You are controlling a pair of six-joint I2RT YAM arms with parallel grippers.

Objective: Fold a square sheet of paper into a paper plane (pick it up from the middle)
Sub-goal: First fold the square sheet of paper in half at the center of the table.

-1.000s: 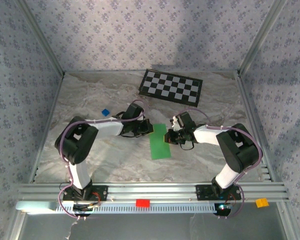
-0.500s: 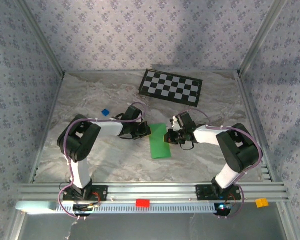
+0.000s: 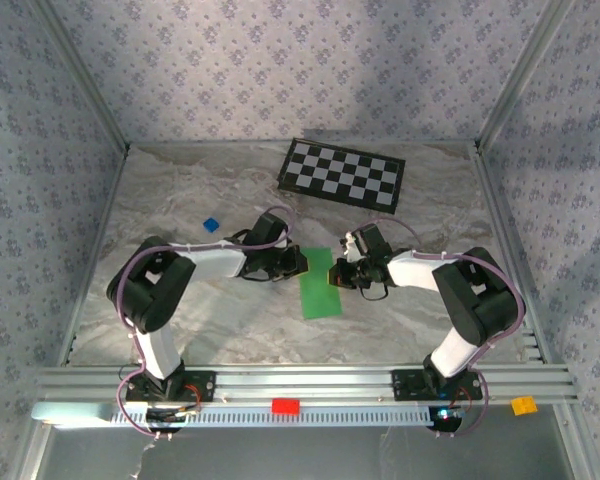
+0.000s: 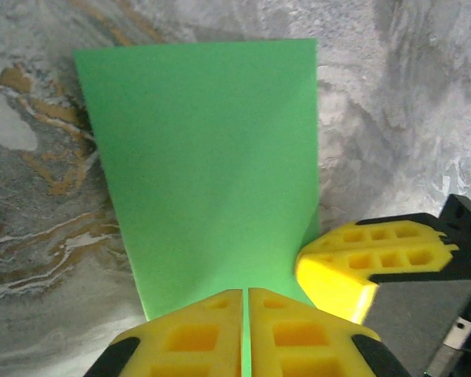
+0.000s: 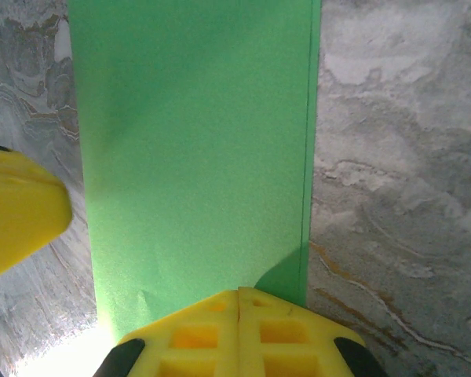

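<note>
Marbled grey tabletop [image 3: 180,200] bears the thin bright green sheet of paper [image 3: 319,288], already halved lengthwise, lying between our left gripper [image 4: 245,310] and right gripper [image 5: 239,310], the left slightly open and the right pressed together over its edges. We judge nose and wing folds remain.

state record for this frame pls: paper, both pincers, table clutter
paper: green sheet flat on the marble table, a narrow rectangle, apparently folded in half
left pincer: slightly open, tips at the paper's far end, left side
right pincer: shut, tips at the same end, right side, close to the left one
held: cannot tell whether either one pinches the paper
clutter: checkerboard at the back; blue block left of the paper
</note>
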